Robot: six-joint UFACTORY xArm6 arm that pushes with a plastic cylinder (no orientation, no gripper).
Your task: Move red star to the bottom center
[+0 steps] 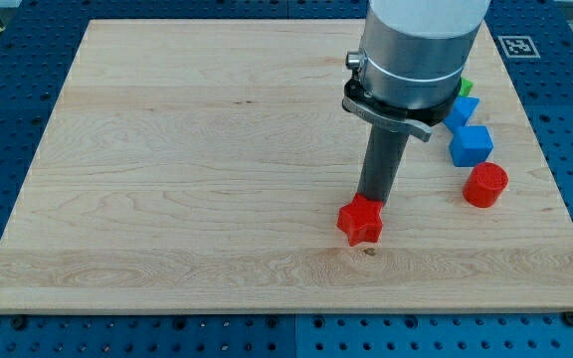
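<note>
My arm comes in from the view's top, grey cylinder body with a dark rod below it. My tip (371, 200) sits right at the upper edge of the red star (360, 222), looks touching, though the star hides the very end of the rod so contact is not certain. I have no fingers on this rig, just the rod, so nothing to spread or pinch.

Red star lies on the wooden table (167, 199), in the lower half, a bit to the view's right of centre, near the bottom edge but not at it. It lies flat, alone, well apart from the other blocks.

Other blocks cluster at the view's right side of the table:
- red cylinder (485, 185), upright, lowest of the group, near the right edge.
- blue cube (471, 145), just above the red cylinder, close beside it, cannot tell if touching.
- a 2nd blue block (461, 108) above that cube, shape unclear, partly hidden by my arm.
- green block (466, 88), only a sliver showing beside the arm, shape cannot be told.

Blue perforated surface surrounds the table.
</note>
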